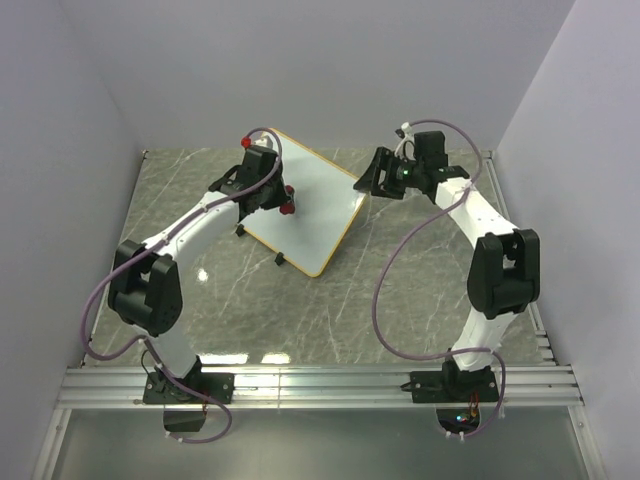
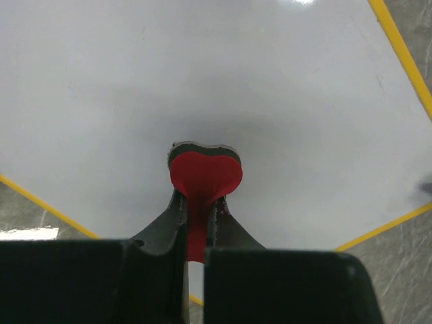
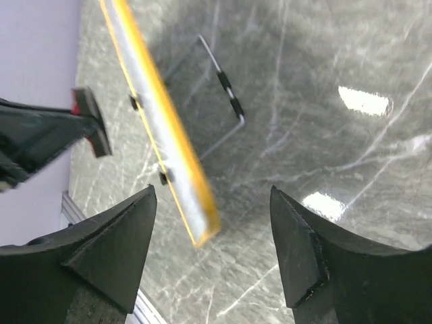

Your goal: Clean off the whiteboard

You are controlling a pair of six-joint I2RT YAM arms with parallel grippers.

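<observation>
Wiping step, I judge: left pincer (image 2: 199, 204) pinches the small red bone-shaped eraser (image 2: 204, 174) against the yellow-rimmed square whiteboard (image 2: 202, 81), right pincer (image 3: 212, 194) spread beside its edge; next calls for steady sweeping strokes.

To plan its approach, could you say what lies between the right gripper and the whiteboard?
Nothing: the right wrist view shows bare table between the right gripper and whiteboard.

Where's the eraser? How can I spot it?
Find the big white board with the yellow rim on the grey table. The left fingers pinch the eraser over it. Unlike the board, it is small and red, with a heart-shaped end.
</observation>
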